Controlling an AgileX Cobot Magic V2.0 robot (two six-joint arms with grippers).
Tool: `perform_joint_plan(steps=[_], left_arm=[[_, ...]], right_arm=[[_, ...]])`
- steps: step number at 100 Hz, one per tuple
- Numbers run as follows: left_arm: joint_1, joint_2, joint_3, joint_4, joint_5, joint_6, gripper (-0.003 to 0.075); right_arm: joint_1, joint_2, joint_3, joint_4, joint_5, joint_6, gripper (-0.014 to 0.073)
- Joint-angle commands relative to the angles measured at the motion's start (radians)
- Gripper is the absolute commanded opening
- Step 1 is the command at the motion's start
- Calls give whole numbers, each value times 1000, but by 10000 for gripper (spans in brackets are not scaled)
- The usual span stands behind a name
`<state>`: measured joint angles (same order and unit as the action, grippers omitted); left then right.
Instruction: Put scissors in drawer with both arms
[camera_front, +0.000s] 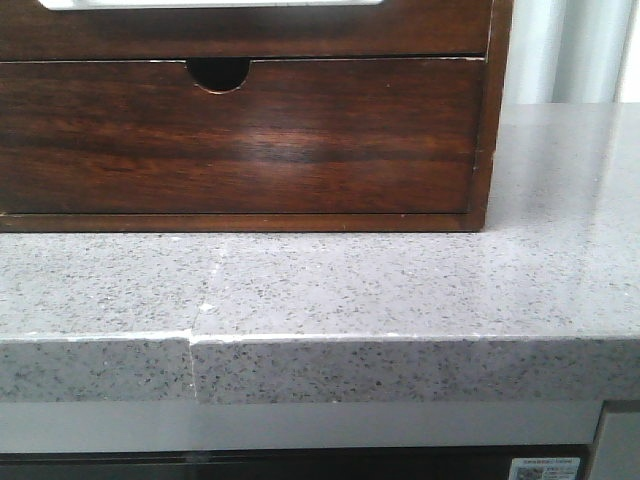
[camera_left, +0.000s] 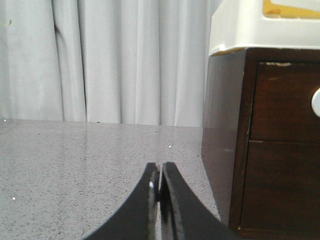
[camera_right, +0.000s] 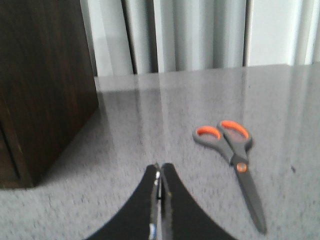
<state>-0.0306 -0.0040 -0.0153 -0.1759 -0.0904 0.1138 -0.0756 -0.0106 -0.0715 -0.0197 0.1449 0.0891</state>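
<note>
The scissors (camera_right: 234, 150), grey with orange-lined handles, lie flat and closed on the grey speckled counter, seen only in the right wrist view. My right gripper (camera_right: 161, 169) is shut and empty, apart from the scissors, which lie ahead and to one side. The drawer (camera_front: 240, 32) is the plain dark brown front at the top of the front view, below a white round-cornered area (camera_front: 210, 3); it is closed. My left gripper (camera_left: 160, 169) is shut and empty, beside the wooden cabinet (camera_left: 222, 135). Neither gripper shows in the front view.
Below the drawer is a taller drawer front with a half-round finger notch (camera_front: 218, 74), closed. The cabinet's dark side (camera_right: 42, 85) stands close to my right gripper. A white tray (camera_left: 255, 27) sits on top of the cabinet. The counter's front edge (camera_front: 400, 340) and a seam (camera_front: 205, 300) show; curtains hang behind.
</note>
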Motion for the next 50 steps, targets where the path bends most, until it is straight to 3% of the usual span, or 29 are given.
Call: perform_joint_plan(steps=[1, 14, 30, 50], left_arm=[[2, -23, -68, -54, -74, -9, -20], [2, 21, -185, -78, -7, -9, -20], [2, 130, -378, -74, 172, -9, -20], [2, 310, -577, 5, 397, 0, -20]], right_arm=[[2, 9, -100, 8, -37, -2, -69], [2, 87, -216, 6, 16, -2, -69], [2, 238, -375, -14, 87, -2, -69], [2, 437, -568, -46, 299, -14, -69]])
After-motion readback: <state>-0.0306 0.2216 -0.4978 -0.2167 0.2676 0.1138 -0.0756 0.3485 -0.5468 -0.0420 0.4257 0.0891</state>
